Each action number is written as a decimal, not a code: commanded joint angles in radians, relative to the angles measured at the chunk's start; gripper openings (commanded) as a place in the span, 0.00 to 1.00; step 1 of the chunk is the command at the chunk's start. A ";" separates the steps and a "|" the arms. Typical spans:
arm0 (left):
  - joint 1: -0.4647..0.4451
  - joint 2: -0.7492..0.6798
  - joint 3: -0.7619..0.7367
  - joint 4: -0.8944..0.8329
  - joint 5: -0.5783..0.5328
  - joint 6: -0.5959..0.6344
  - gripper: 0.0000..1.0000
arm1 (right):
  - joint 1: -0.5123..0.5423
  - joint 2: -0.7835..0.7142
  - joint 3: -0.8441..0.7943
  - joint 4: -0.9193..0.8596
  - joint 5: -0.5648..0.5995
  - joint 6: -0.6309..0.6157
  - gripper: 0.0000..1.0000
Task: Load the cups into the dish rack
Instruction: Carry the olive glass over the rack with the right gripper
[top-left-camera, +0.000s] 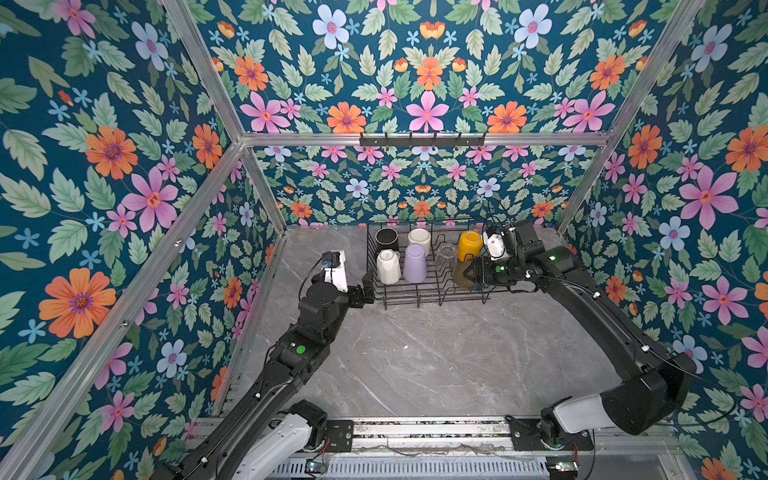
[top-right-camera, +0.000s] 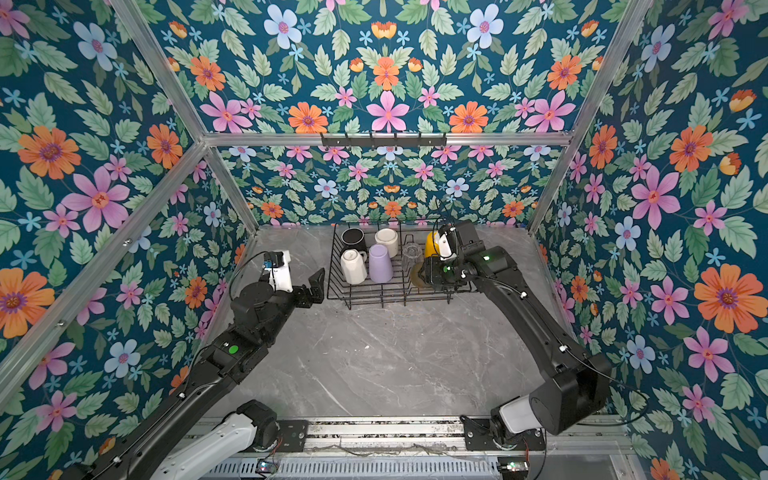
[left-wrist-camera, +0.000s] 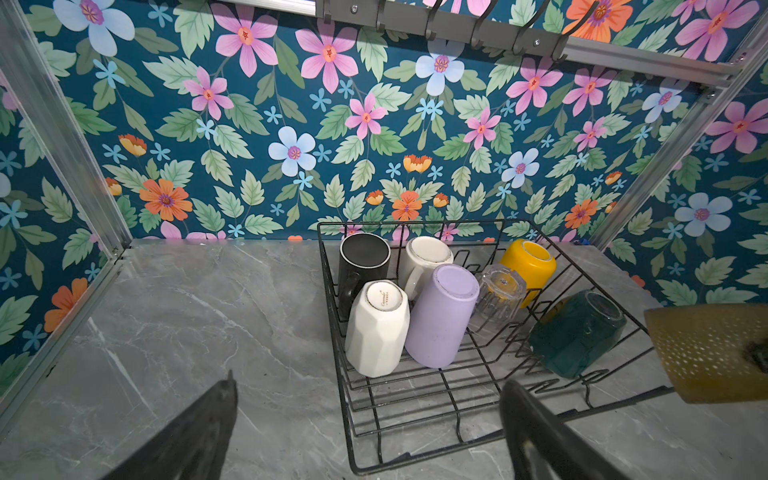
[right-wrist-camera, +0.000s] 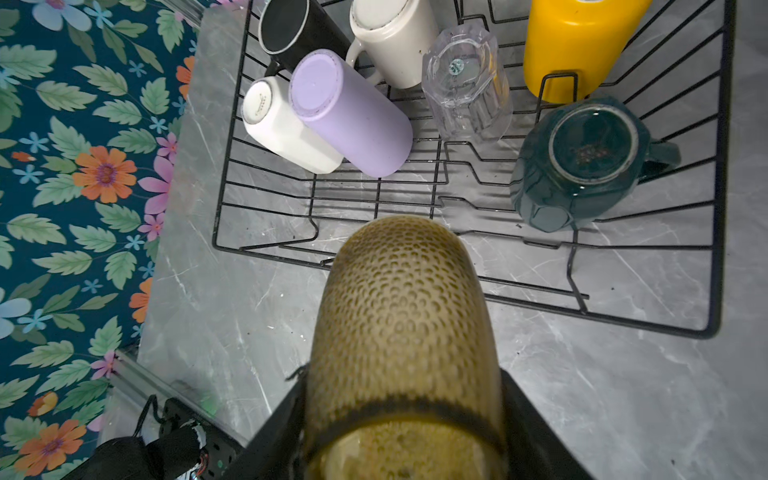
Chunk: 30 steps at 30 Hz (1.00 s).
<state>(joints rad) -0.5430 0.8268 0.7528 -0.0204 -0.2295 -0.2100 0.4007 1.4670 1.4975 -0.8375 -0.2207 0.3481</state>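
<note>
**Right gripper (top-left-camera: 478, 272) holds olive-amber glass (right-wrist-camera: 399, 311) at the dish rack (top-left-camera: 419, 286)**
Its fingers pinch the glass, tipped sideways, above the rack's near edge. The left gripper (top-left-camera: 368, 287) hovers beside the rack, fingers spread wide.
</note>
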 joint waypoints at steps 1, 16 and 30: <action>0.002 -0.011 -0.006 -0.015 -0.023 0.016 1.00 | 0.008 0.048 0.036 -0.024 0.059 -0.036 0.00; 0.007 -0.030 -0.016 -0.044 -0.069 0.032 1.00 | 0.128 0.337 0.245 -0.076 0.135 -0.081 0.00; 0.025 -0.036 -0.023 -0.058 -0.091 0.038 1.00 | 0.184 0.572 0.438 -0.142 0.171 -0.117 0.00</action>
<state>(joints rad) -0.5209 0.7925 0.7311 -0.0780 -0.3080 -0.1806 0.5758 2.0197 1.9156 -0.9527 -0.0742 0.2501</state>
